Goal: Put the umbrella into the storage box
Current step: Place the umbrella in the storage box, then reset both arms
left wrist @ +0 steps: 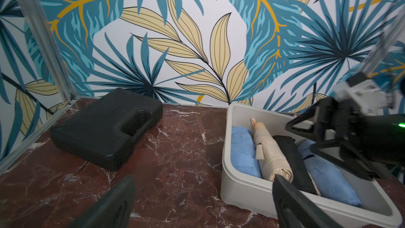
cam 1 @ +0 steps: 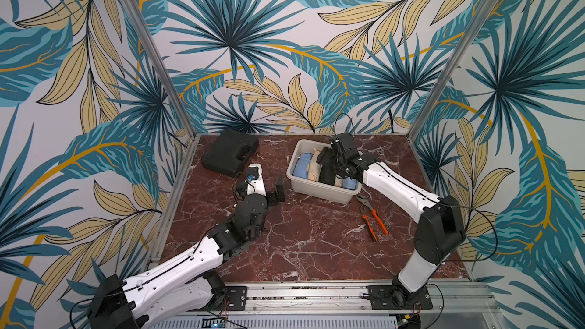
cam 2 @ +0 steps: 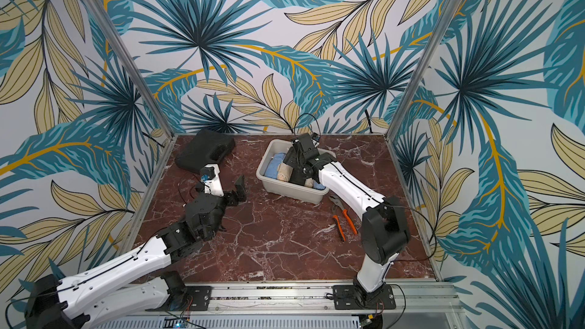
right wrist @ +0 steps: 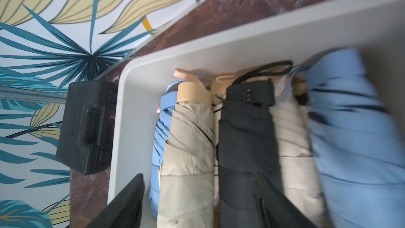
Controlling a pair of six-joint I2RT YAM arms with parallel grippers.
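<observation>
Red-veined marble makes up our bench (cam 1: 300, 248), closed in by leaf-print walls (cam 1: 285, 26). Our right fingers (right wrist: 125, 205) stand parted over the storage box (cam 1: 316, 193), gripping nothing that we can see. The black umbrella (right wrist: 245, 139) lies directly beneath them, inside the box, flanked by beige umbrellas (right wrist: 186, 150) with blue umbrellas (right wrist: 355, 139) at either end. Its long axis runs across the box's short span, parallel with its neighbours and crosswise to the gap between our fingers. Its strap and handle end points toward the back wall. We judge the placing done, and the next move a straight rise, since one finger hangs close over the black fabric. Our left fingers (left wrist: 114, 205), spread wide and empty, hover just beside the box, between it and the black hard case (cam 1: 229, 153). Orange-handled pliers (cam 1: 375, 219) lie near the box.
</observation>
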